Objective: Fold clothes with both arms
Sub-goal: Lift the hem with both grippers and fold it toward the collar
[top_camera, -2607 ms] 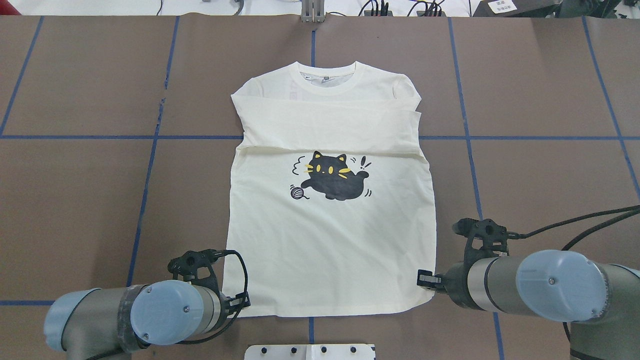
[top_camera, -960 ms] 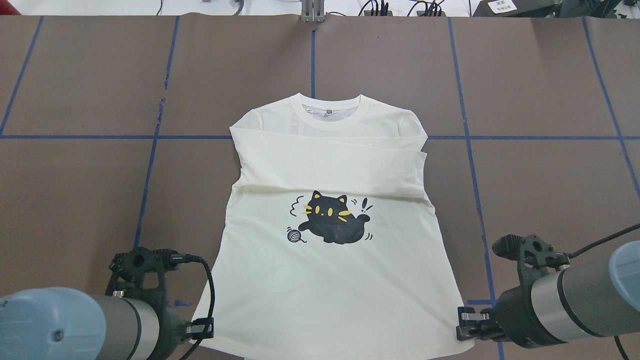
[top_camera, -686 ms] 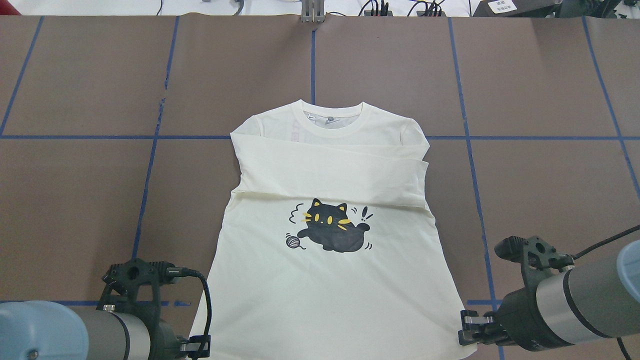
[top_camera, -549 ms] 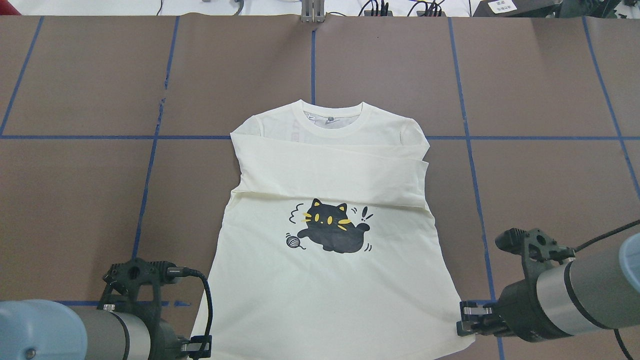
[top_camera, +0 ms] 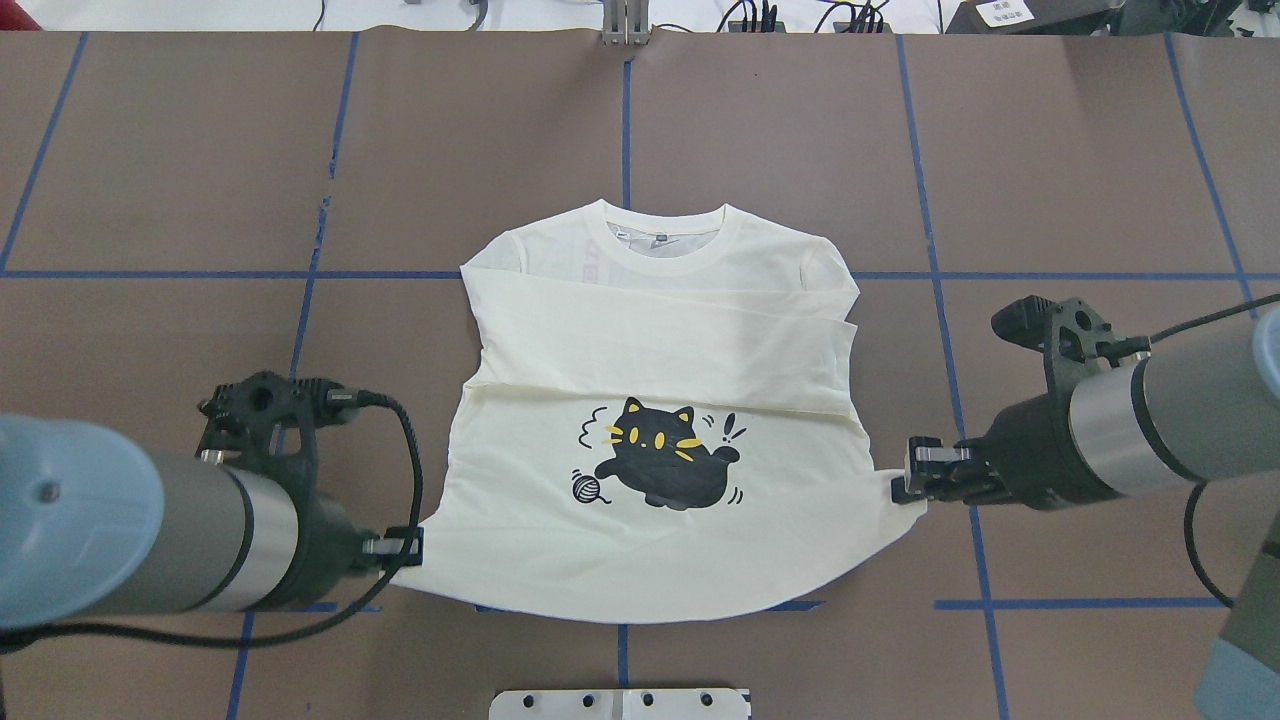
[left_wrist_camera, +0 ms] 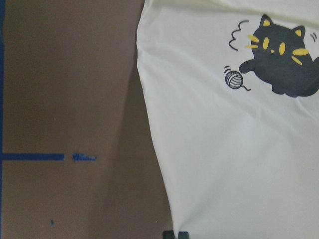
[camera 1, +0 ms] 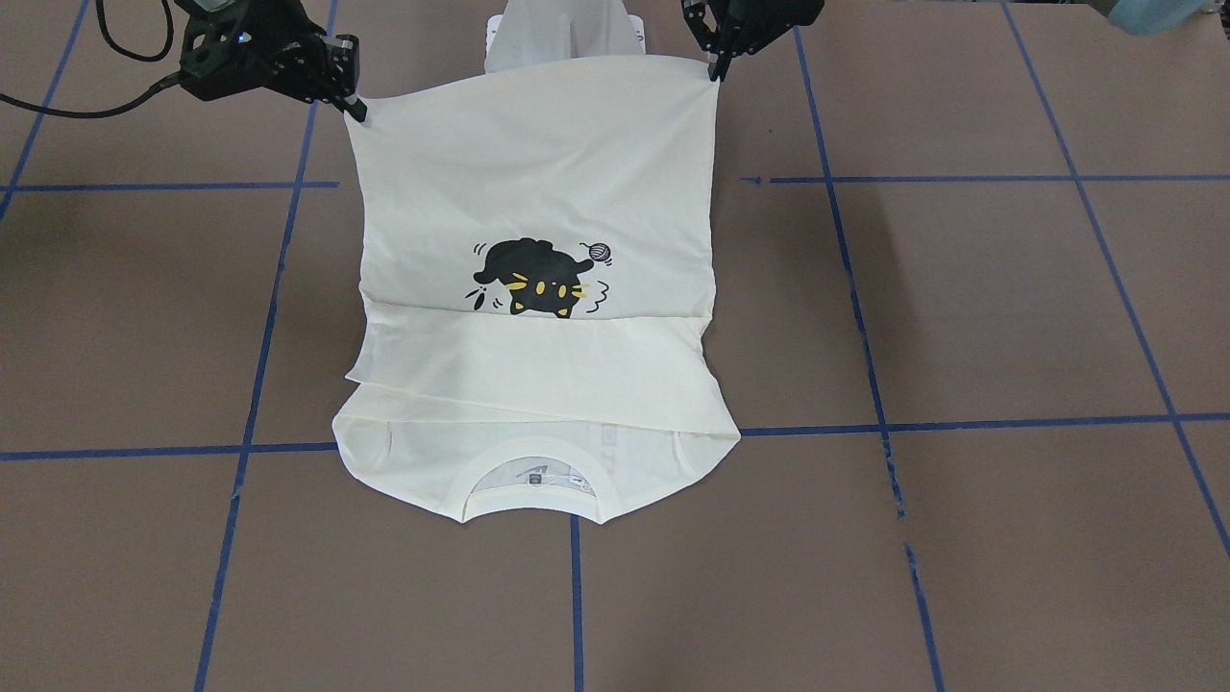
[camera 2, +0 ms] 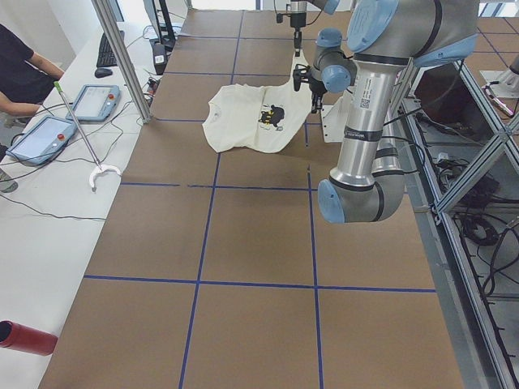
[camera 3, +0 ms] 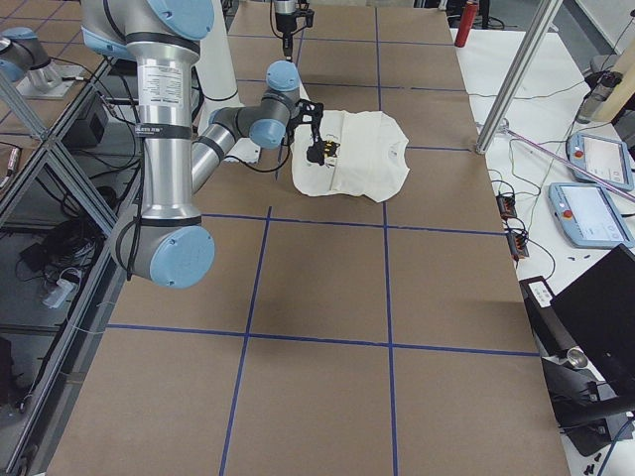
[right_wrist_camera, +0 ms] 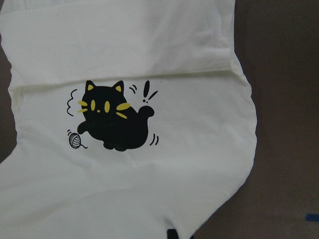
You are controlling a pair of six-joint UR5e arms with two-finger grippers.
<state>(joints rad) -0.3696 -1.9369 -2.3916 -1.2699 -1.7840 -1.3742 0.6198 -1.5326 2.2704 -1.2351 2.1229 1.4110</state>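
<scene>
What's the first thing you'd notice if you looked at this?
A cream T-shirt lies in the middle of the brown table, with a black cat printed on its front. The left hand and right hand each pinch a bottom corner, lifting the hem.

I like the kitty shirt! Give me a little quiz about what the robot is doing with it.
1. True or false: the left end effector and the right end effector each pinch a bottom corner of the T-shirt.
2. Which part of the T-shirt lies farthest from the robot? A) collar B) bottom hem C) cat print
3. Fill in: next to the black cat is a printed ball of ____.

Key: 1 true; 2 A; 3 yarn.
</scene>
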